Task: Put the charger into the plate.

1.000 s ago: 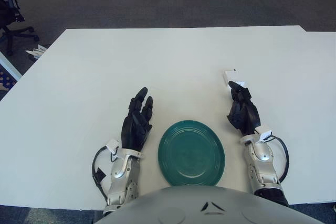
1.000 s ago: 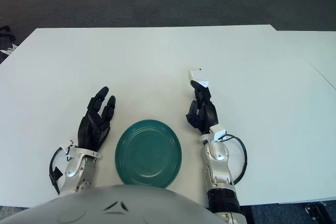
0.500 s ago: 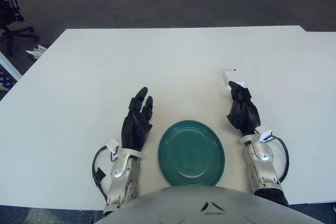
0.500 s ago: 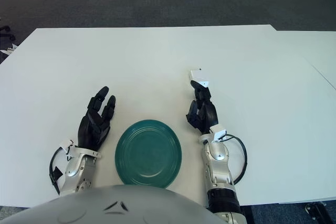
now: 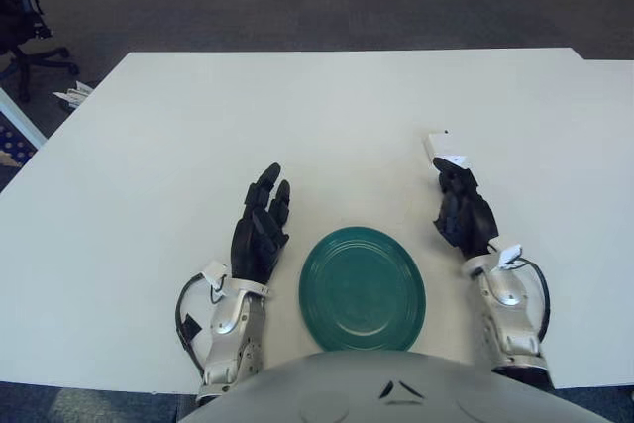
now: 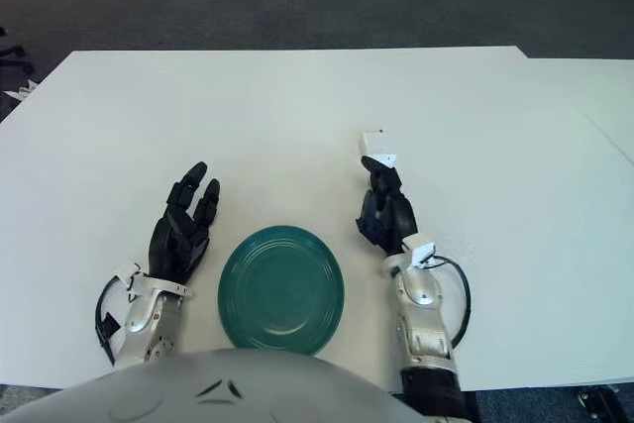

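A small white charger [image 5: 440, 150] lies on the white table [image 5: 297, 116], on the robot's right side and well beyond the far right rim of the green plate [image 5: 362, 288]. The tips of the right hand's [image 5: 464, 218] dark fingers [image 5: 448, 179] show right at the charger's near edge, pointing toward it; whether they touch it cannot be told from either eye view. The fingers sit loosely bent and close on nothing, with the charger lying flat just ahead of them rather than between them. The plate sits near the table's front edge, between the two hands, with nothing in it. The left hand [image 5: 259, 233] shows just left of the plate, palm turned inward, fingers extended and relaxed. At the far left, beyond the table's corner, part of an office chair [image 5: 25, 27] stands on the grey carpet.
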Robot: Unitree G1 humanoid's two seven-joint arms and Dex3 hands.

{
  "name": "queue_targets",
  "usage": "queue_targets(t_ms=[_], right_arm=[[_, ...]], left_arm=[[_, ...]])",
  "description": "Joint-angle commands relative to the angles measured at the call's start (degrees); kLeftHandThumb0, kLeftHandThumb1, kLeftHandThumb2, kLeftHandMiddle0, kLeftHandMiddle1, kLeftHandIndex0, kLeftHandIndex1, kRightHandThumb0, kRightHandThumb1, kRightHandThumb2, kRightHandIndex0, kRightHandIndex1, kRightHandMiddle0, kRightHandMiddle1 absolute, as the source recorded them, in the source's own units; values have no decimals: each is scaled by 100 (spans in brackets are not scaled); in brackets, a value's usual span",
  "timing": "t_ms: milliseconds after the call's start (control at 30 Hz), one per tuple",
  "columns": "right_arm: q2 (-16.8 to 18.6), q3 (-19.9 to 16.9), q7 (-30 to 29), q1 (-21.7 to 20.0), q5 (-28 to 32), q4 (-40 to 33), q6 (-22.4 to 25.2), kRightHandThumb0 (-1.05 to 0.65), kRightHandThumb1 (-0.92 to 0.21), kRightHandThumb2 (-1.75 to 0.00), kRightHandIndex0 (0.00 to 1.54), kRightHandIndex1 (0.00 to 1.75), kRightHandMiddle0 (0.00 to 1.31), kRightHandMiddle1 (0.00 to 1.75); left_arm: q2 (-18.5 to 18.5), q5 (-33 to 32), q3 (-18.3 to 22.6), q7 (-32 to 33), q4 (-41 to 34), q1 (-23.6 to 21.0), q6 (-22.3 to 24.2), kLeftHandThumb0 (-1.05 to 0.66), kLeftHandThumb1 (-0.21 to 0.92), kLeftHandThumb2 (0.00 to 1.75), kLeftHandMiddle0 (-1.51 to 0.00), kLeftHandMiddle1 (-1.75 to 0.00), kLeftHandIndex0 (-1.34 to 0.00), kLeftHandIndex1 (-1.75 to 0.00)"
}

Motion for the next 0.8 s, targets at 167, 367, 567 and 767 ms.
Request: queue_targets(t_ms=[167,367,567,767], right_arm=[[-1662,90,-348,-936,-4224,-743,505,-81,-92,-60,29,0,2,83],[-2266,329,187,-1545,-5239,-749,604,-84,-92,-61,26,0,0,83],[-2616,713,661,-2211,-5696,-362,567,-85,-92,-60,24,0,0,78],[-2800,1060,738,-2825,-5566,449,382,-85,-92,-58,21,0,0,71]], left_arm=[[-268,-89,52,33,596,-135,200,-105,92,100,-20,-1,0,-63],[-250,-88,99,7,763,-238,160,-105,92,100,-21,-1,0,-63],[-292,-132,104,-39,882,-296,69,-105,92,101,-22,-1,0,-66],[-341,-15,40,-8,1015,-383,-127,-105,92,102,-21,0,0,-64]])
